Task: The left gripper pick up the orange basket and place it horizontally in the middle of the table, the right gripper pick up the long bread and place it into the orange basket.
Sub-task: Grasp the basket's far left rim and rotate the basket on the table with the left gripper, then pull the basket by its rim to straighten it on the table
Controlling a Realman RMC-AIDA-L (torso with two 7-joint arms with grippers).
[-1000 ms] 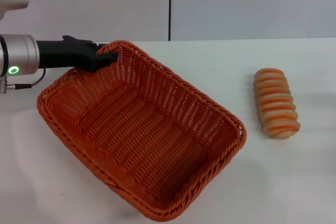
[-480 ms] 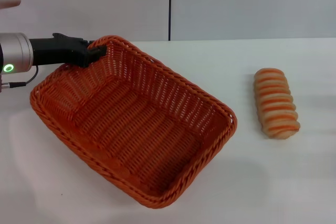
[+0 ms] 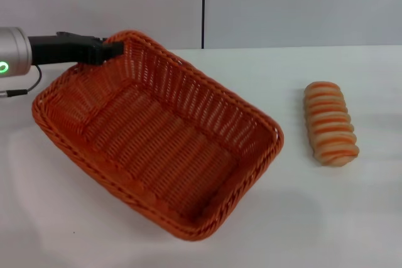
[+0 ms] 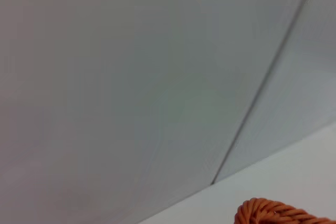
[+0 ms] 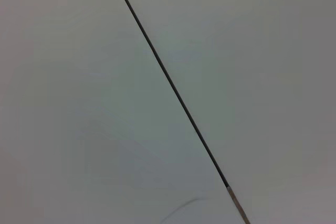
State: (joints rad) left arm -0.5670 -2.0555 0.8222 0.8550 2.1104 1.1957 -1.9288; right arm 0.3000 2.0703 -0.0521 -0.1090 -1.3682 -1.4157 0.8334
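The orange basket lies diagonally across the white table, its long axis running from the far left toward the near middle. My left gripper is shut on the basket's far corner rim, and that corner is raised off the table. A bit of the braided rim of the orange basket shows in the left wrist view. The long bread, beige with orange stripes, rests on the table to the right of the basket, apart from it. My right gripper is out of view.
A grey wall with a dark vertical seam stands behind the table. The right wrist view shows only that wall and seam.
My left gripper has drawn back to the left and risen slightly, pulling the basket with it. The basket's held corner is higher and the basket has shifted left. The bread has not moved.
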